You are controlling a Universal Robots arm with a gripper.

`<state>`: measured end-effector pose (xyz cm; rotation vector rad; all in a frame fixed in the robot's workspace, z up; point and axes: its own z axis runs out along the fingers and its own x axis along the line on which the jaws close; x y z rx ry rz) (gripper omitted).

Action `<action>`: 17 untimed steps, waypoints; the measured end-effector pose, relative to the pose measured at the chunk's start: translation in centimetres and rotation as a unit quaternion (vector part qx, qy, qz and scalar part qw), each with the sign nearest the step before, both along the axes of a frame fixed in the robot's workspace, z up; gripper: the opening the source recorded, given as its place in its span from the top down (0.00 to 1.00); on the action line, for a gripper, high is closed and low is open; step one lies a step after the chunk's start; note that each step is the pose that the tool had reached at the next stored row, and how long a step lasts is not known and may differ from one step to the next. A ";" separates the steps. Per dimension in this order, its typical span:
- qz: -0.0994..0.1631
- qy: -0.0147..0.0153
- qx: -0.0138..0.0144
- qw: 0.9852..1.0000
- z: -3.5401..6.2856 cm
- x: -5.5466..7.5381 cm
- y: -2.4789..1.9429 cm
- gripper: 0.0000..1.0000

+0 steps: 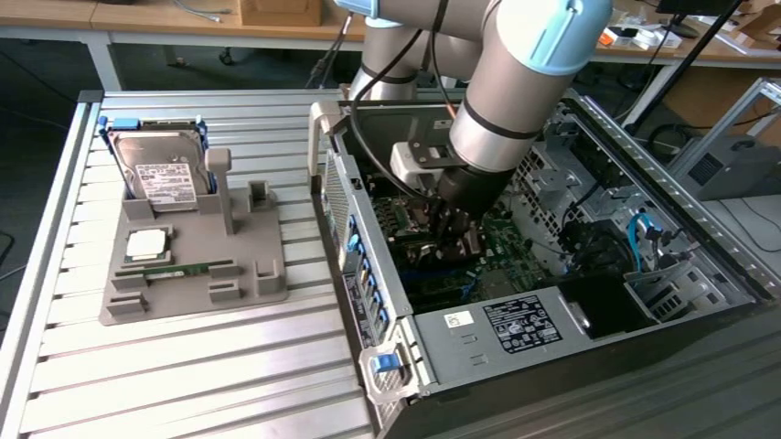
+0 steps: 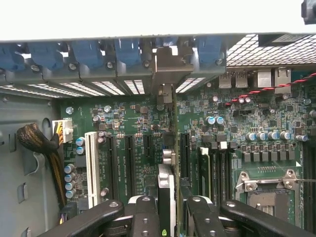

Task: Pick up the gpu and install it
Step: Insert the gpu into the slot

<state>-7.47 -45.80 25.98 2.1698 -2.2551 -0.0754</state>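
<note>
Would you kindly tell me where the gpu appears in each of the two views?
Exterior view: gpu at the arm's tip, inside the open computer case.
Wrist view: gpu edge-on between the fingers, over the motherboard slots.
Shared landmark: the green motherboard.

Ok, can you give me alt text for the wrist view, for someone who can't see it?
The gripper holds the gpu edge-on between its jaws, over the expansion slots of a green motherboard inside an open PC case. The card's silver bracket sits against the case's rear slot openings, among blue retention clips. A white PCI slot stands beside the card, an empty CPU socket further off.
</note>
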 end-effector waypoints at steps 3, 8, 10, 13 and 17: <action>0.000 0.000 0.000 1.000 -0.08 0.0 0.00 0.73; 0.000 0.000 0.000 1.000 -0.21 0.0 0.00 0.73; 0.000 0.000 0.000 1.000 -0.27 0.0 0.00 0.73; 0.000 0.000 0.000 1.000 -0.42 0.0 0.00 0.73; 0.000 0.001 0.000 1.000 -0.50 0.1 0.00 0.73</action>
